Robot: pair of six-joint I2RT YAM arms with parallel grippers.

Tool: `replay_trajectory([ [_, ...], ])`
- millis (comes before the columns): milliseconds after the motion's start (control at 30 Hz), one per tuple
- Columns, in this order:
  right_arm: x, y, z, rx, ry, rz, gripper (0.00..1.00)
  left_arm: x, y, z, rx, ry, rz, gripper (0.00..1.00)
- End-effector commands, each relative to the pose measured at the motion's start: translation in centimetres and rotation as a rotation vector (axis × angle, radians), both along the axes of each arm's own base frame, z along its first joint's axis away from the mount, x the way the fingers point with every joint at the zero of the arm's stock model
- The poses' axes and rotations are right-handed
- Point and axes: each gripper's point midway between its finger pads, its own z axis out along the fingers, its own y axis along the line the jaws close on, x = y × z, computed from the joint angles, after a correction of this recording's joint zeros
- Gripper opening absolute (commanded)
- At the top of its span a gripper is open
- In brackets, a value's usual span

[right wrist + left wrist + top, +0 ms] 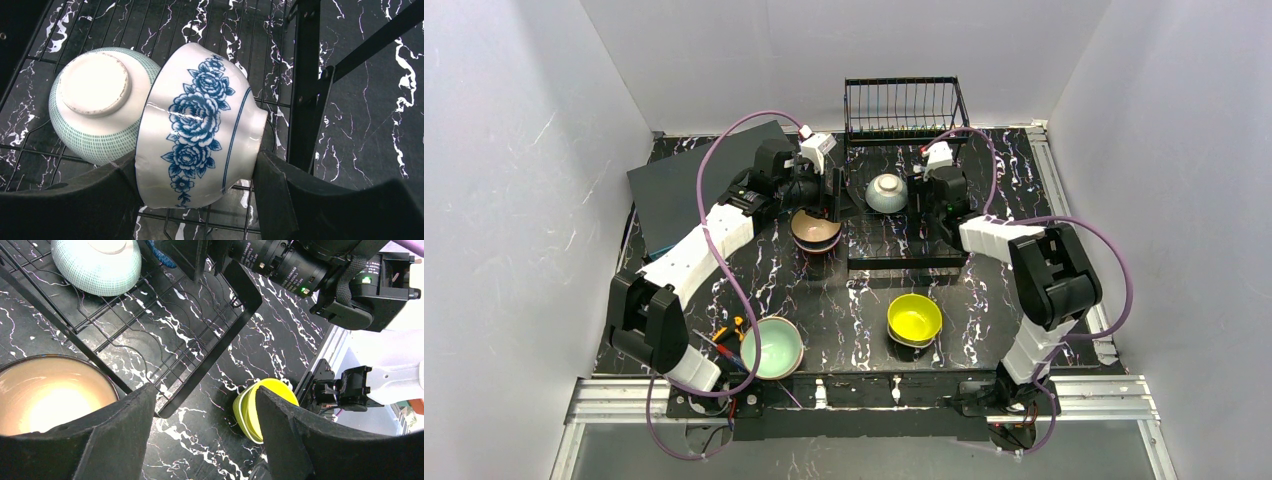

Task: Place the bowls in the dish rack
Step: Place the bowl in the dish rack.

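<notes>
The black wire dish rack [904, 100] stands at the back, its flat base [894, 250] reaching toward me. A green-dotted white bowl [90, 115] lies upside down on that base. Against it leans a blue-and-white patterned bowl [200, 120] on its side, and my right gripper [195, 165] is shut on it over the rack wires [302, 75]. My left gripper [205, 390] hangs open and empty beside the base's corner [210, 360], just right of a pinkish beige bowl [45, 395]. A yellow bowl [914, 316] and a mint-green bowl [771, 347] sit near the front.
A dark grey flat box [689, 185] lies at the back left. Hand tools with coloured handles [729, 335] lie beside the mint-green bowl. Purple cables loop over both arms. White walls close in the marbled table on three sides.
</notes>
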Motion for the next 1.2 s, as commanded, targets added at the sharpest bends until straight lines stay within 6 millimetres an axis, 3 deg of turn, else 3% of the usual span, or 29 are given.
replay_trajectory([
  [0, 2.0, 0.8, 3.1, 0.071, -0.091, -0.011, 0.01, -0.4, 0.0, 2.3, -0.018, -0.053, -0.01, 0.71],
  [333, 2.2, 0.9, 2.1, 0.124, -0.036, -0.036, 0.03, -0.4, 0.1, 2.3, -0.018, -0.053, -0.011, 0.71],
  [467, 2.2, -0.1, 1.7, 0.126, -0.013, -0.085, 0.41, -0.5, 0.1, 2.5, -0.019, -0.058, -0.013, 0.71],
  [600, 2.1, -0.6, 1.8, 0.096, -0.007, -0.095, 0.67, -0.5, 0.1, 2.4, -0.019, -0.055, -0.013, 0.71],
  [700, 2.1, -0.9, 2.0, 0.075, -0.004, -0.096, 0.96, -0.5, 0.1, 2.5, -0.02, -0.057, -0.015, 0.71],
  [967, 2.1, -1.2, 2.4, 0.045, 0.006, -0.102, 0.99, -0.5, 0.1, 2.4, -0.021, -0.056, -0.015, 0.71],
  [1167, 1.1, -2.1, 3.9, 0.048, -0.005, -0.135, 0.99, -0.5, 0.1, 2.5, -0.019, -0.057, -0.013, 0.71],
])
